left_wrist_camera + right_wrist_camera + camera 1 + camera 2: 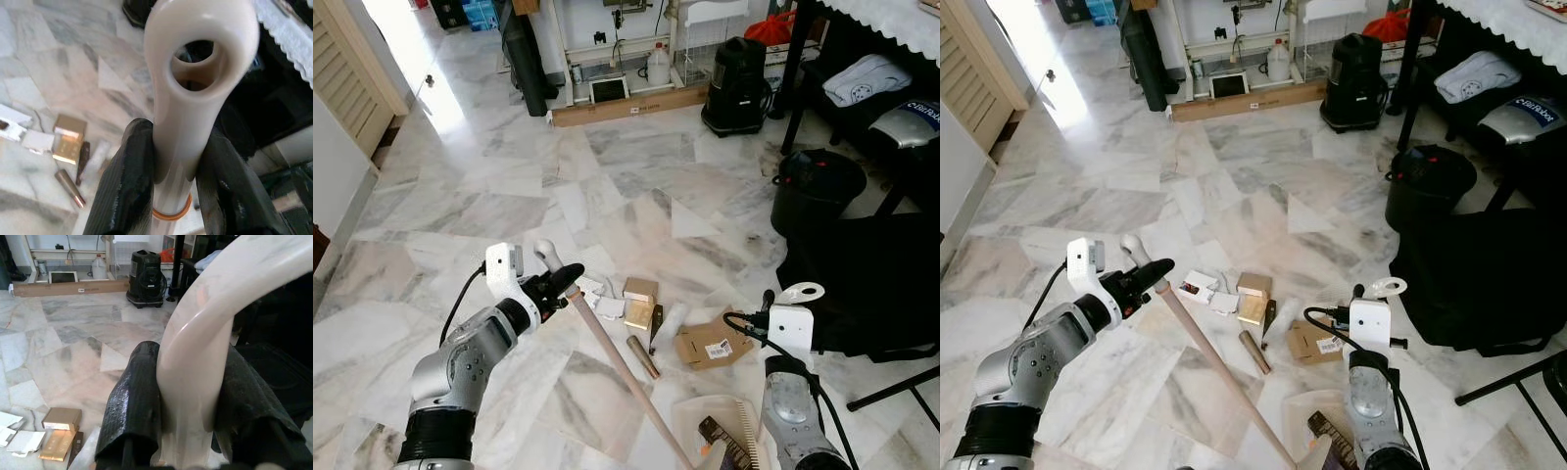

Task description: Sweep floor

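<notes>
Now the left gripper is clamped on the broom handle; the right gripper is closed around the dustpan handle, above litter on the marble floor.

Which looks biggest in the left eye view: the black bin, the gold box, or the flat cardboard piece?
1. Black bin, clearly largest.
2. Flat cardboard piece.
3. Gold box, smallest.
The bin stands farther from the camera than the other two, yet looks biggest anyway.
</notes>
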You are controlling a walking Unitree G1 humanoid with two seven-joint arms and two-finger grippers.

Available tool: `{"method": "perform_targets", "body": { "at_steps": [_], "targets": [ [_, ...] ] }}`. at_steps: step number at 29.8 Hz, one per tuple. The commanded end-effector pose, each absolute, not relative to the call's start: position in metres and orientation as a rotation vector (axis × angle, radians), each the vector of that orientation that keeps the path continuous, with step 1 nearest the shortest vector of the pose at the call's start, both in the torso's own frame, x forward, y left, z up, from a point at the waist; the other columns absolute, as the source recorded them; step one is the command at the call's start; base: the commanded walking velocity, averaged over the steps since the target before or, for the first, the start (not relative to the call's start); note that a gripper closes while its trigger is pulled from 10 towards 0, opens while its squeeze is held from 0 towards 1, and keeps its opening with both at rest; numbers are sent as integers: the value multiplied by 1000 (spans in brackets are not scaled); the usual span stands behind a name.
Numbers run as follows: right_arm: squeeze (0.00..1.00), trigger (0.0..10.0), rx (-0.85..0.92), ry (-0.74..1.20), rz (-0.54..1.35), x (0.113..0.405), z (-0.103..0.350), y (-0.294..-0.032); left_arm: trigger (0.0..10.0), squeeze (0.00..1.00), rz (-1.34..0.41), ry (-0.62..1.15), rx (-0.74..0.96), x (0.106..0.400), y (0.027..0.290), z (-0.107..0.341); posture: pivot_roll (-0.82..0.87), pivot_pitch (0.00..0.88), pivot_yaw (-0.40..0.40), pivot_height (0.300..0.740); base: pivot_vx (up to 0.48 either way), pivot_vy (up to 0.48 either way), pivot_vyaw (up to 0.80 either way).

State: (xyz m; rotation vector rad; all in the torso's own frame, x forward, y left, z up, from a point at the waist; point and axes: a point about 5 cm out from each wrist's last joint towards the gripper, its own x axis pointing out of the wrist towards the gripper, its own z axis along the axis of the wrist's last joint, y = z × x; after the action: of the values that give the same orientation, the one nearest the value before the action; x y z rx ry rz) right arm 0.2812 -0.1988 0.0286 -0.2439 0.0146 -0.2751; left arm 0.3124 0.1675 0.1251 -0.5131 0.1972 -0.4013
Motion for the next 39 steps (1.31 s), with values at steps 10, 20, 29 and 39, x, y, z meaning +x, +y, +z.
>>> {"method": "perform_targets", "body": {
  "at_steps": [10,20,29,39],
  "targets": [
    [0,10000,-49,15,-303,287,33,-198,10000,0,-276,-46,-385,299,186,148,90,0,73,740,0,0,0],
    [0,10000,-25,-92,-263,294,52,-202,10000,0,-176,-76,-302,302,178,131,26,0,37,740,0,0,0],
    [0,10000,-13,-153,-263,305,71,-210,10000,0,-120,-97,-174,308,180,128,7,0,31,740,0,0,0],
    [0,10000,86,-149,-308,316,80,-216,10000,0,-77,-145,-45,321,170,127,-8,0,31,740,0,0,0]
  ]
}}
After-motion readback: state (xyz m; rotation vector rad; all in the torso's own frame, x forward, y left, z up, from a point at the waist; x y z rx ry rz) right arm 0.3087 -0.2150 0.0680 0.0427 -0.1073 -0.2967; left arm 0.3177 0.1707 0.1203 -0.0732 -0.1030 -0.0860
